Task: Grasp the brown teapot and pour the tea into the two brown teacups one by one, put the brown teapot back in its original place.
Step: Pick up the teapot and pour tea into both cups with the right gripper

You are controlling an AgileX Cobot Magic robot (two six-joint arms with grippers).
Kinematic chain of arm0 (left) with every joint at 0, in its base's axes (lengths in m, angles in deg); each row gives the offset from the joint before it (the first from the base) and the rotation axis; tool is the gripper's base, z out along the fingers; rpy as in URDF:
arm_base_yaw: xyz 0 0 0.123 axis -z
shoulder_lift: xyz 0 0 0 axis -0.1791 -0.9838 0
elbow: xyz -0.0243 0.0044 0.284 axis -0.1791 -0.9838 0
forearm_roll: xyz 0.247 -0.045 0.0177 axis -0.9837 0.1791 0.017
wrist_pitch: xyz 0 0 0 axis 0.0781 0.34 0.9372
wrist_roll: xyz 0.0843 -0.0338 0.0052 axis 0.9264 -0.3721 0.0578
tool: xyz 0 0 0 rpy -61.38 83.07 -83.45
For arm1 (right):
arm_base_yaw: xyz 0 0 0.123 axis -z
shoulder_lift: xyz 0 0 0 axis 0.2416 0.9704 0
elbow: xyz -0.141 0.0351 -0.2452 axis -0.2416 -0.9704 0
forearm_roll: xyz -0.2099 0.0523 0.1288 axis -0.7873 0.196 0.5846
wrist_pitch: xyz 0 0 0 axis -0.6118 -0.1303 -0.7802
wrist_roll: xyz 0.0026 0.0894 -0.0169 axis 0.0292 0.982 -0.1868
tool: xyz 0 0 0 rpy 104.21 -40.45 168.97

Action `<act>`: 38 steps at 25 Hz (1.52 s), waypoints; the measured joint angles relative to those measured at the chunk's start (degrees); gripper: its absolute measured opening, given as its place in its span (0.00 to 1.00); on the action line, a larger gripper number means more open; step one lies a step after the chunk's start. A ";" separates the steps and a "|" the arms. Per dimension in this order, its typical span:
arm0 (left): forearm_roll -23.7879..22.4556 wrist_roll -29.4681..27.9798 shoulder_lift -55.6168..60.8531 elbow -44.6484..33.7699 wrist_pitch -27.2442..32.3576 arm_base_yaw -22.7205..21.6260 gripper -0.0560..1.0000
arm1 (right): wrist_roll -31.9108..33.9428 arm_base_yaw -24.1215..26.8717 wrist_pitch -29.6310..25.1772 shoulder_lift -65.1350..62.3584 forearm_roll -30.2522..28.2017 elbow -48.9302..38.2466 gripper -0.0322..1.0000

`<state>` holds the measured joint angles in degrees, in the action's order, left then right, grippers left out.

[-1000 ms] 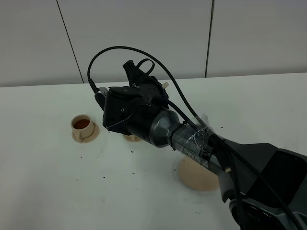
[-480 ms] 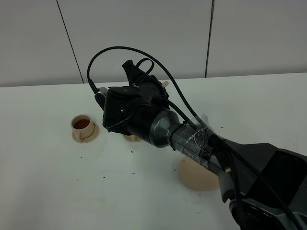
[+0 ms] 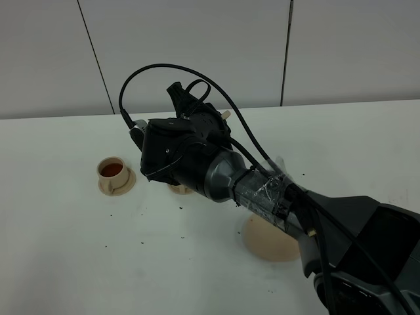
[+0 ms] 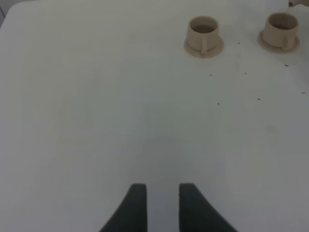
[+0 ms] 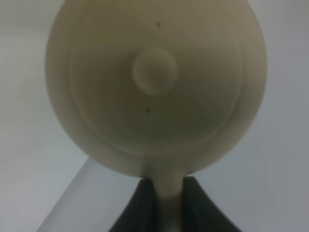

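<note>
Tan teapot (image 5: 154, 87) is pinched by its handle in the right gripper (image 5: 168, 193). Left gripper (image 4: 159, 195) holds nothing, jaws slightly apart.

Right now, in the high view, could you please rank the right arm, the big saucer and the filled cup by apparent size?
1. right arm, nearest the camera
2. big saucer, partly hidden by the arm
3. filled cup

White table (image 3: 59, 262), flecked with dark specks (image 4: 217, 103), stands before pale grey wall panels (image 3: 190, 46).
</note>
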<state>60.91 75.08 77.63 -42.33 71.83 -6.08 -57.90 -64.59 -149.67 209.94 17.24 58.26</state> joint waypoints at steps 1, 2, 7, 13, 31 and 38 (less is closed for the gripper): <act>0.00 0.00 0.00 0.00 0.00 0.00 0.28 | 0.00 0.00 0.00 0.00 -0.07 0.00 0.12; 0.00 0.00 0.00 0.00 0.00 0.00 0.28 | -0.07 0.00 0.00 0.00 -0.10 0.00 0.12; 0.00 0.00 0.00 0.00 0.00 0.00 0.28 | -0.66 0.00 0.00 0.00 -0.41 0.00 0.12; 0.00 0.00 0.00 0.00 0.00 0.00 0.28 | -1.43 0.00 0.00 0.09 -0.58 0.00 0.12; 0.00 0.00 0.00 0.00 0.00 0.00 0.28 | -1.64 0.00 0.16 1.54 -3.51 0.00 0.12; 0.00 0.00 0.00 0.00 0.00 0.00 0.28 | -1.64 -0.12 -0.02 1.54 -4.19 0.00 0.12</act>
<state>60.91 75.08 77.63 -42.33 71.83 -6.08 -59.54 -64.71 -149.69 211.48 13.05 58.26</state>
